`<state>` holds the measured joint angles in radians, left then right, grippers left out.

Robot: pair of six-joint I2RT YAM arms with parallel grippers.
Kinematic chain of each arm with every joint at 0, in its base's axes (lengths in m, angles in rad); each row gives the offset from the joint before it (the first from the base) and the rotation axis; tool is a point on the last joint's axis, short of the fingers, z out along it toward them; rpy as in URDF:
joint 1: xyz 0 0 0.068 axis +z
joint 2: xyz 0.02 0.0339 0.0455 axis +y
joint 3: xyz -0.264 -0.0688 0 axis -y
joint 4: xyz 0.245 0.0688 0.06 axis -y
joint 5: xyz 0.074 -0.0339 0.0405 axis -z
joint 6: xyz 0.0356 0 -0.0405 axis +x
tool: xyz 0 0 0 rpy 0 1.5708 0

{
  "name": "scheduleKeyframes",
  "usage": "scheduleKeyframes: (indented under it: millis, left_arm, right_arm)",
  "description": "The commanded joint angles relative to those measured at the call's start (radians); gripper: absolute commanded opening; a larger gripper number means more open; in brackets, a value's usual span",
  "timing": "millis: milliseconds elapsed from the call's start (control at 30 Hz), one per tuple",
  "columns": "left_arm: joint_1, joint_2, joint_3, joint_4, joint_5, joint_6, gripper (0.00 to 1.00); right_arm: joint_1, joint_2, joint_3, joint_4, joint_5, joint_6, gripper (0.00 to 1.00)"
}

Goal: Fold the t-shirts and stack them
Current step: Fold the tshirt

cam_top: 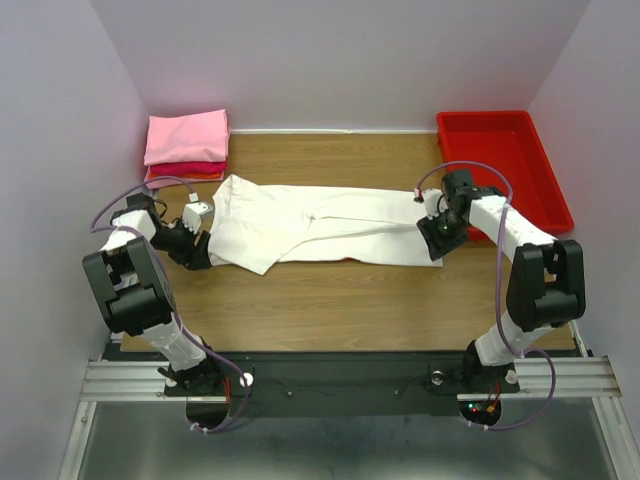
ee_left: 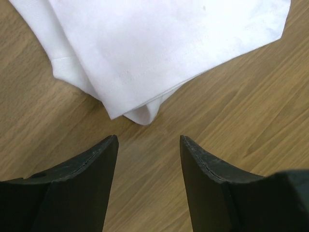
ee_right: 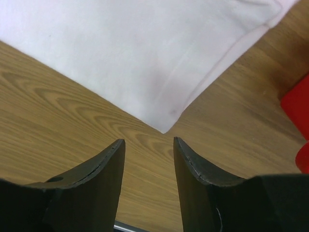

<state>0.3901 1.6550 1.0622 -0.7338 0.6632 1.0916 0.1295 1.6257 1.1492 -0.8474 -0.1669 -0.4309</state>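
A white t-shirt lies folded lengthwise in a long band across the middle of the wooden table. My left gripper is open and empty at its left end; in the left wrist view the shirt's layered corner lies just beyond my fingertips. My right gripper is open and empty at the shirt's right end; in the right wrist view the shirt's pointed corner lies just ahead of the fingertips. A folded pink t-shirt lies on a folded red one at the back left.
A rigid red plastic tray stands at the back right, and its edge shows in the right wrist view. White walls close in the left, back and right sides. The arm bases sit on a black rail at the near edge.
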Motion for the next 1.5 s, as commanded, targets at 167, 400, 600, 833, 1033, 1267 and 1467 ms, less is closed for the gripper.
scheduleKeyframes:
  millis: [167,400,600,833,1033,1267,1467]
  left_arm:
    - [0.007,0.025,0.007,0.025,0.073,-0.006,0.65]
    - [0.007,0.034,-0.004,0.037,0.084,-0.009,0.65]
    - [0.007,0.048,0.005,0.039,0.095,-0.012,0.65]
    - [0.007,0.071,0.028,0.028,0.111,-0.013,0.64]
    - [0.006,0.081,0.024,0.019,0.121,0.004,0.53]
    - [0.004,0.086,0.004,0.007,0.118,0.031,0.54]
    - [0.004,0.095,0.013,0.01,0.115,0.014,0.25]
  right_arm:
    - [-0.088,0.105,0.061,0.045,-0.086,0.167,0.5]
    - [-0.105,0.168,0.104,0.042,-0.137,0.216,0.5]
    - [-0.123,0.201,0.133,0.041,-0.177,0.25,0.5]
    - [-0.149,0.247,0.149,0.022,-0.168,0.259,0.43]
    - [-0.175,0.226,0.146,0.007,-0.143,0.248,0.21]
    - [-0.183,0.186,0.132,-0.008,-0.123,0.227,0.01]
    - [-0.186,0.165,0.109,-0.018,-0.111,0.204,0.01]
